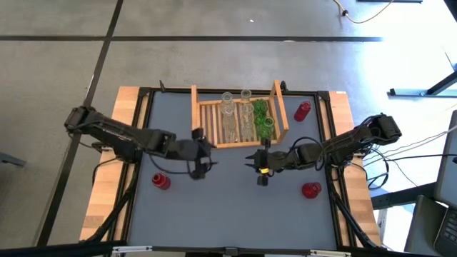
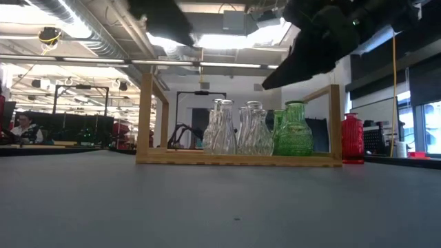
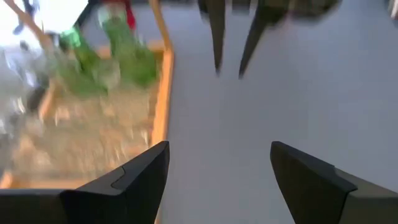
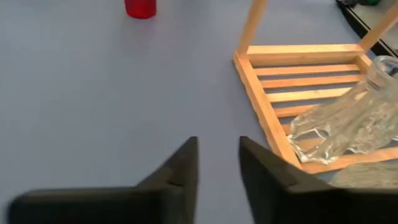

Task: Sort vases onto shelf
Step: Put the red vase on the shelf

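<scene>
The light wooden shelf (image 1: 239,140) lies at the table's far middle. Clear vases (image 1: 228,114) (image 2: 224,131) and green vases (image 1: 263,118) (image 2: 294,131) stand on its slatted base. One red vase (image 1: 303,111) (image 2: 352,138) stands on the table just right of the shelf. A second red vase (image 1: 161,181) is near left and a third red vase (image 1: 310,190) is near right. My left gripper (image 1: 207,153) (image 3: 217,168) hovers open by the shelf's near left corner. My right gripper (image 1: 251,162) (image 4: 217,162) hovers just before the shelf's near board, its fingers a narrow gap apart, holding nothing.
The two grippers face each other closely in front of the shelf; in the left wrist view the right gripper's fingertips (image 3: 227,43) show ahead. Bare grey table (image 1: 228,207) stretches toward the near edge. A black frame (image 1: 143,128) and wooden side strips border the table.
</scene>
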Robot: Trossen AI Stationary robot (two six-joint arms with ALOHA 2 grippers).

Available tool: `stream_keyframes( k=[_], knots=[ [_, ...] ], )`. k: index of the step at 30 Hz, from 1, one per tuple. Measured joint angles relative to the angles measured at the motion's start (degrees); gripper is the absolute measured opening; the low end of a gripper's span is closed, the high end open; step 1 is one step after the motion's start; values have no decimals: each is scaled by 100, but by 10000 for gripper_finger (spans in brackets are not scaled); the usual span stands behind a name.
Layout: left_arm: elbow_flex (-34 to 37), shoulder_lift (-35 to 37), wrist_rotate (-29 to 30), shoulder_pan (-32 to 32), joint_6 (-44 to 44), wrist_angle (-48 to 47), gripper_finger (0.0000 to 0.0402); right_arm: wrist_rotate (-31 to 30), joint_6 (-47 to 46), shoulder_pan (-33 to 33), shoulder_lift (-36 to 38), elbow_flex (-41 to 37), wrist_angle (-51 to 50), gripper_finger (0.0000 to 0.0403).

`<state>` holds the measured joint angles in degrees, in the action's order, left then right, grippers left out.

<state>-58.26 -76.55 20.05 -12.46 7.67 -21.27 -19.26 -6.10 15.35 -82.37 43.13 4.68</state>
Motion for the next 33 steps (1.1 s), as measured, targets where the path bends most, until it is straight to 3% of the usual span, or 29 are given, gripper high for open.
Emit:
stream_keyframes(
  k=[8,14,18,25,33],
  knots=[
    [-29,325,234,-953,1696,-1460,274,48,0,-1,0,-4,171,259],
    [-429,792,168,-1651,3118,-2664,274,236,-12,0,-2,-4,125,324],
    [-516,1020,-1,-2046,4403,-3747,274,243,-12,1,-2,-4,141,336],
    [-516,1057,-571,-2644,6295,-5094,274,242,-10,1,-2,-4,136,325],
    [-516,874,-688,-2914,6847,-5423,274,242,-1,1,-2,-4,-349,314]
  ],
)
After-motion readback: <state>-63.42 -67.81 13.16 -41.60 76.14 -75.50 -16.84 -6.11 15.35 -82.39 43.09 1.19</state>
